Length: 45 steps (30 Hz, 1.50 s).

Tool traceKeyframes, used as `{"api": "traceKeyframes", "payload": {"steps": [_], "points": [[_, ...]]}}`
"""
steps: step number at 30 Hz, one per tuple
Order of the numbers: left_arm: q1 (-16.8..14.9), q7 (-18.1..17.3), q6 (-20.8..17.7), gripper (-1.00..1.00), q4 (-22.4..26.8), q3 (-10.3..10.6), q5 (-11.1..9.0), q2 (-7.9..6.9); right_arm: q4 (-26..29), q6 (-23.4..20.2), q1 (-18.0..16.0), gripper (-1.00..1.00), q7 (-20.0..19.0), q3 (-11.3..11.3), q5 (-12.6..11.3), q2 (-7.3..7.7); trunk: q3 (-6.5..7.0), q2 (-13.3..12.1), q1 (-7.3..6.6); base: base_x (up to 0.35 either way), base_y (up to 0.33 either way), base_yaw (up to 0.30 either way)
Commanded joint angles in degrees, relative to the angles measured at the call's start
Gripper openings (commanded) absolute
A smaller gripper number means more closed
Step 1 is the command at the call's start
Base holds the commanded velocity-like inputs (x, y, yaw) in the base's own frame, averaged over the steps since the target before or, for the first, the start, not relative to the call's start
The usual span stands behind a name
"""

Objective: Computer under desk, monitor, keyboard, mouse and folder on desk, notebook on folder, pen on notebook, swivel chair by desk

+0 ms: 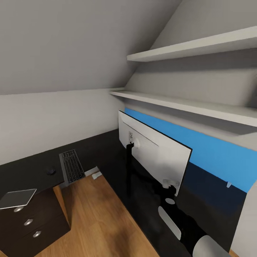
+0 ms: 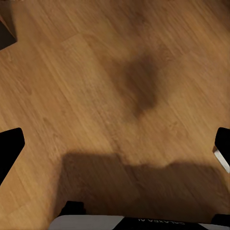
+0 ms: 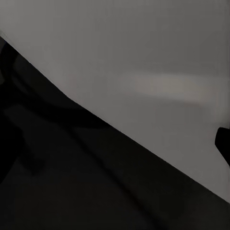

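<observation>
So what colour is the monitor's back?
Light grey-white back of the wide monitor, clearest in the head view.

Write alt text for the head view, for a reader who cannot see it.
The right arm reaches toward the white back of the monitor standing on the black L-shaped desk under a sloped ceiling. The keyboard, mouse and notebook lie on the desk's left wing.

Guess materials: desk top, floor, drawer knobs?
Desk top: glossy black, probably lacquer or laminate; it mirrors the blue wall panel. Floor: light wood planks, visible grain and seams, satin finish. Drawer knobs: round, silver, look like brushed metal, though a render leaves it open.
</observation>
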<state>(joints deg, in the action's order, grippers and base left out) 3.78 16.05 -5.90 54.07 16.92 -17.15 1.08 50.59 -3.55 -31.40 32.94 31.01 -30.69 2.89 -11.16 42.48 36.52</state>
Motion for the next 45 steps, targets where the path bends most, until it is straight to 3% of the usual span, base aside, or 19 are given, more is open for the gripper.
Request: {"api": "traceKeyframes", "payload": {"steps": [1,21,33,45], "points": [[0.0,0.4,-0.3,1.00,0.2,0.1,-0.4,-0.03,0.1,-0.4,-0.1,1.00,0.5,0.3,-0.2,0.09,-0.08,0.1,0.02,0.002,0.000,-0.002],[0.0,0.4,-0.3,1.00,0.3,0.1,-0.5,-0.03,0.1,-0.4,-0.1,1.00,0.5,0.3,-0.2,0.10,-0.08,0.1,0.02,0.038,0.037,-0.180],[0.0,0.4,-0.3,1.00,0.4,0.1,-0.5,-0.03,0.1,-0.3,-0.1,1.00,0.4,0.6,0.1,-0.10,-0.08,0.1,0.02,0.065,0.246,-0.018],[0.0,0.3,-0.3,1.00,0.3,0.0,-0.4,-0.03,0.0,-0.3,-0.1,1.00,0.5,0.5,0.0,-0.26,-0.08,0.1,0.02,0.049,-0.029,0.000]]}}
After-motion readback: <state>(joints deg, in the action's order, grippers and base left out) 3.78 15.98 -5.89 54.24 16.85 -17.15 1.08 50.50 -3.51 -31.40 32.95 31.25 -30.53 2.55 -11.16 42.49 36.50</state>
